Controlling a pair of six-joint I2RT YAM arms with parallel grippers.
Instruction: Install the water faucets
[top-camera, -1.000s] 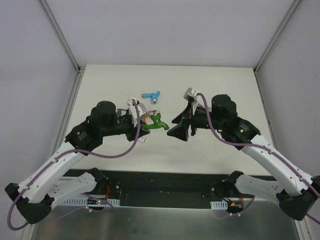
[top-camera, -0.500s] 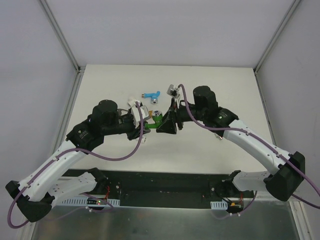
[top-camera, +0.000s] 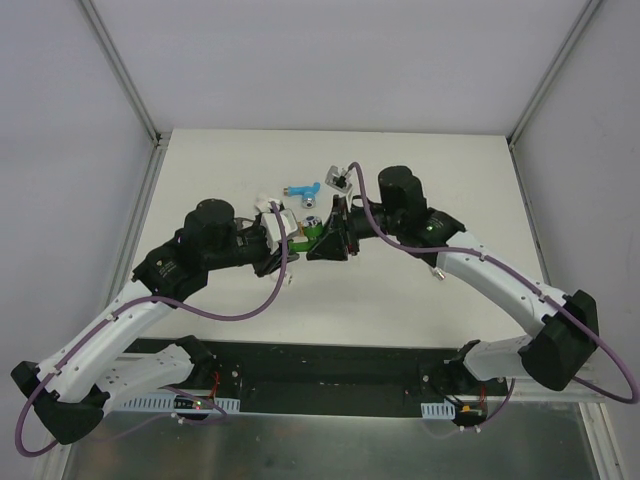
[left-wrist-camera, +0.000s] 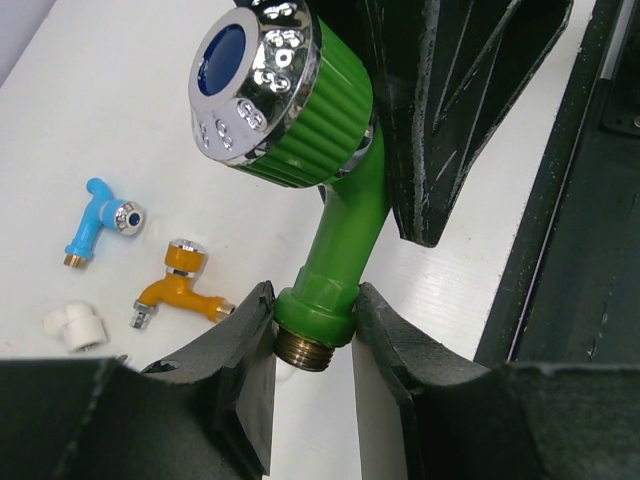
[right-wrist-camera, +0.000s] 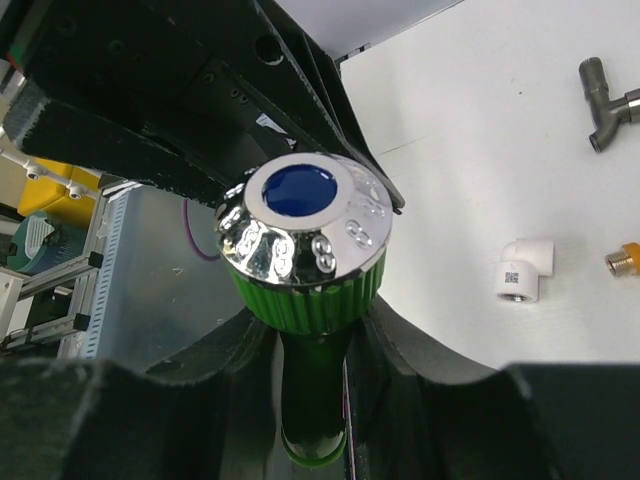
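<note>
A green faucet (left-wrist-camera: 340, 230) with a chrome, blue-centred knob is held above the table between both arms. My left gripper (left-wrist-camera: 313, 335) is shut on its collar just above the brass thread. My right gripper (right-wrist-camera: 312, 370) is shut on the green faucet (right-wrist-camera: 305, 255) around the stem under the knob. In the top view the green faucet (top-camera: 313, 233) sits between the left gripper (top-camera: 291, 243) and the right gripper (top-camera: 327, 244). A blue faucet (left-wrist-camera: 92, 218) and an orange faucet (left-wrist-camera: 180, 285) lie on the table.
A white pipe fitting (left-wrist-camera: 77, 325) lies near the orange faucet. Another white fitting (right-wrist-camera: 522, 268) and a grey metal faucet (right-wrist-camera: 610, 100) lie to the left. The blue faucet (top-camera: 302, 188) lies behind the grippers. The table's dark front rail (top-camera: 330, 362) runs along the near edge.
My right arm has swung left to the green faucet, and its jaws have closed from wide open onto the stem. The left gripper has kept its hold.
</note>
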